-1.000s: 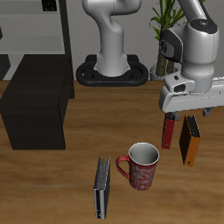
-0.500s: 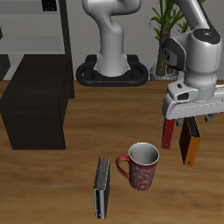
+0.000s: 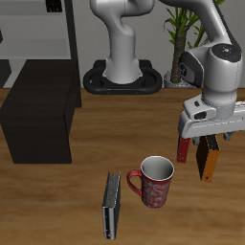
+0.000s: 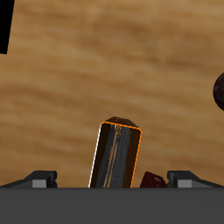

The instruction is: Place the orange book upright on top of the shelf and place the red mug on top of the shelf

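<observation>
While a potted plant (image 3: 182, 29) is standing behind the wooden table (image 3: 57, 201), we are seeing the gripper (image 3: 205, 144), jaws wide, hovering over the orange book (image 3: 207, 155).

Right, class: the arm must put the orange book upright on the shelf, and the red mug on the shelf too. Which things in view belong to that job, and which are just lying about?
Belonging to the job:
orange book, standing under the gripper
red mug
shelf

Just lying about:
slim red book
grey book
potted plant
tall grey rack
</observation>
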Available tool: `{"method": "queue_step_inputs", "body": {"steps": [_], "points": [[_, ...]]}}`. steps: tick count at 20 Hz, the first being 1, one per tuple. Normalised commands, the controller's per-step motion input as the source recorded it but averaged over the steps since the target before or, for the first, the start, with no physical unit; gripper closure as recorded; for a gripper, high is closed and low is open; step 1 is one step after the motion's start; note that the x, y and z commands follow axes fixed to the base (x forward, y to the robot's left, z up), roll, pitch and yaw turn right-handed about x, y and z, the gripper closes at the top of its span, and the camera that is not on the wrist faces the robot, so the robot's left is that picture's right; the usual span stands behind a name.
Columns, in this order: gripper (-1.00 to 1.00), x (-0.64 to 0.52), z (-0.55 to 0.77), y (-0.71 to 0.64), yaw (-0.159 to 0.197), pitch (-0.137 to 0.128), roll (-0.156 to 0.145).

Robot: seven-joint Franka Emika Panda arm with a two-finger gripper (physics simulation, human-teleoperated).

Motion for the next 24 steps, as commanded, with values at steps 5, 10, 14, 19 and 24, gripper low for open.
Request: {"method": "queue_step_inputs", "body": {"steps": [5,10,14,19,24], "points": [[-1.00,0.02,-0.22,0.02,0.005,0.042,0.010],[1.00,-0.03,-0.22,0.07,0.016,0.034,0.012],[1.00,-0.09,-0.09,0.02,0.013,0.011,0.024],[1.00,-0.06,0.19,0.01,0.005,-0.030,0.013],[1.00,-0.21,0.54,0.10,-0.027,-0.066,0.039]]}}
